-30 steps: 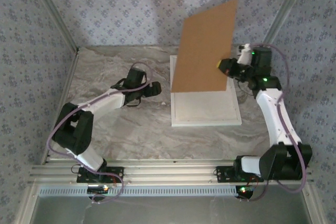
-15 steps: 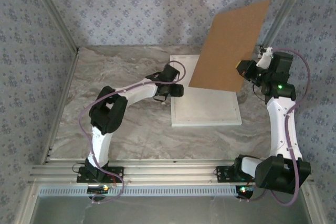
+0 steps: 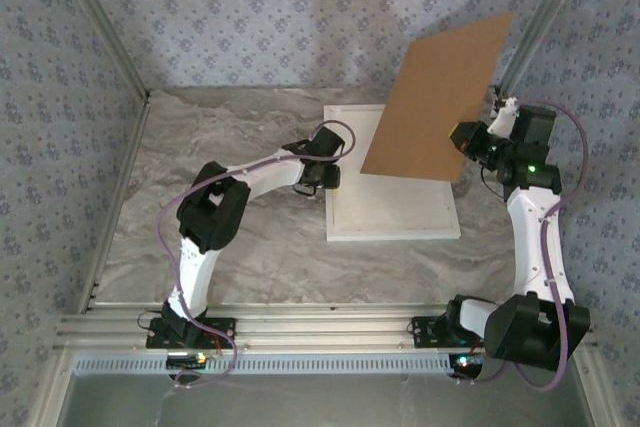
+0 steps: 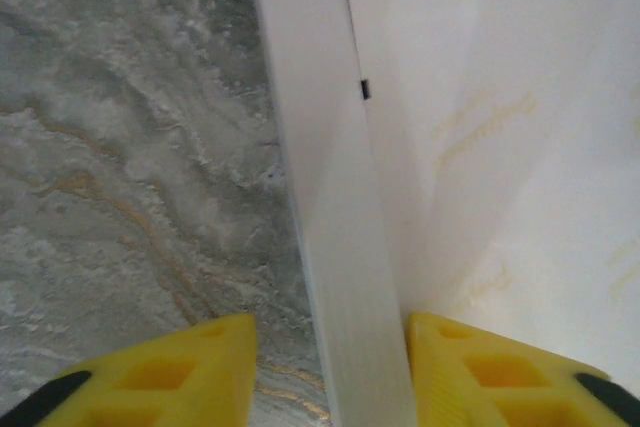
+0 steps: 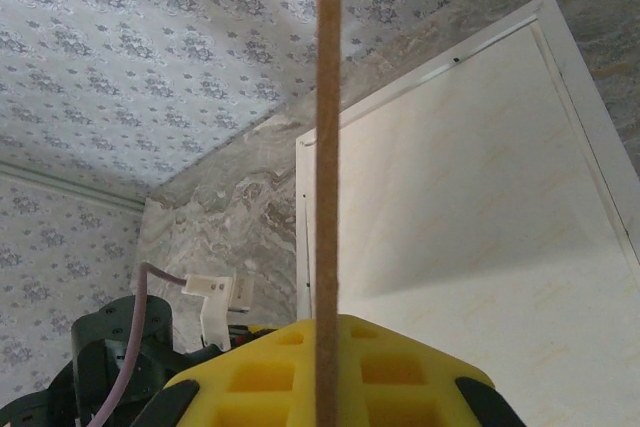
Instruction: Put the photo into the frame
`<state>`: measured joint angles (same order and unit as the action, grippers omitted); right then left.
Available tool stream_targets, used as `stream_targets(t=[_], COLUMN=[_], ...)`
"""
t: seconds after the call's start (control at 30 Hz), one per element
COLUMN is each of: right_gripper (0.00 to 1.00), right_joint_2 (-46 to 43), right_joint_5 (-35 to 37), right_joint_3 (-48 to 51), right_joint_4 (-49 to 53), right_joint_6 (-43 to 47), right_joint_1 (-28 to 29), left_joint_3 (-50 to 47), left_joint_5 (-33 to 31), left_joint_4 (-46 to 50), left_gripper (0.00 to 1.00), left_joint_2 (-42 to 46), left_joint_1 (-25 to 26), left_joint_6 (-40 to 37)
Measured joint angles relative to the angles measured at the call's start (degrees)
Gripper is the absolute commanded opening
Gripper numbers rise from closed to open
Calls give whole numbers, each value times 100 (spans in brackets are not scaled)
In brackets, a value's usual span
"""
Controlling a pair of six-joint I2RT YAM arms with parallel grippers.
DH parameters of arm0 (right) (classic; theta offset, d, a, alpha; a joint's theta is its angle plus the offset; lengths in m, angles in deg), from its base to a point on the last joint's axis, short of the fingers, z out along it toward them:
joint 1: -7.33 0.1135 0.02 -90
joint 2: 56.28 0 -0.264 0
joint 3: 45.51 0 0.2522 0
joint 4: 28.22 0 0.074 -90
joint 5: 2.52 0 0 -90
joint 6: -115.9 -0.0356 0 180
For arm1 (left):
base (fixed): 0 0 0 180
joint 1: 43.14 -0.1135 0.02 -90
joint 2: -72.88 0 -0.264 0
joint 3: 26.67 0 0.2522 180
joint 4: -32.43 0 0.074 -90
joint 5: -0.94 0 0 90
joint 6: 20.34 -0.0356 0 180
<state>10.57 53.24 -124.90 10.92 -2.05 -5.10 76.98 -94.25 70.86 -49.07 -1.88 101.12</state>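
1. Your left gripper [image 4: 330,352] straddles the frame's [image 3: 395,209] left moulding, jaws apart, seemingly not gripping it.
2. Your right gripper [image 3: 463,137] pinches the brown backing board [image 3: 440,97] aloft.
3. The frame lies flat on the table [image 3: 230,237].

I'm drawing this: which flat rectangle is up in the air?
The brown board, pinched by the right tool and tilted up; the white frame lies flat on the table.
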Motion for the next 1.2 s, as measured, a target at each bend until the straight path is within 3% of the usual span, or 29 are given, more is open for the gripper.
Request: stream_targets(t=[0.2,0.7,0.8,0.87,1.07,1.2], right_gripper=[0,0,0,0,0,0], right_joint_2=[-13,-44,-22,35,225,358], right_joint_5=[4,2,2,2,46,66], right_joint_3=[4,138,142,142,142,129], right_joint_4=[-4,-35,-76,-151,-229,-282], right_joint_6=[42,39,37,37,35,35], right_joint_1=[0,31,83,144,330,466], left_joint_3=[-118,-1534,-1674,-1735,-1788,-1836], left_joint_5=[-26,-109,-173,-203,-205,-155], left_joint_4=[-179,-658,-662,-636,-479,-472], left_gripper=[31,30,40,58,98,98], left_joint_2=[37,962,1071,1121,1259,1615], left_joint_1=[-4,-647,-693,-715,-820,-962], left_joint_6=[-4,7,-7,-22,13,31])
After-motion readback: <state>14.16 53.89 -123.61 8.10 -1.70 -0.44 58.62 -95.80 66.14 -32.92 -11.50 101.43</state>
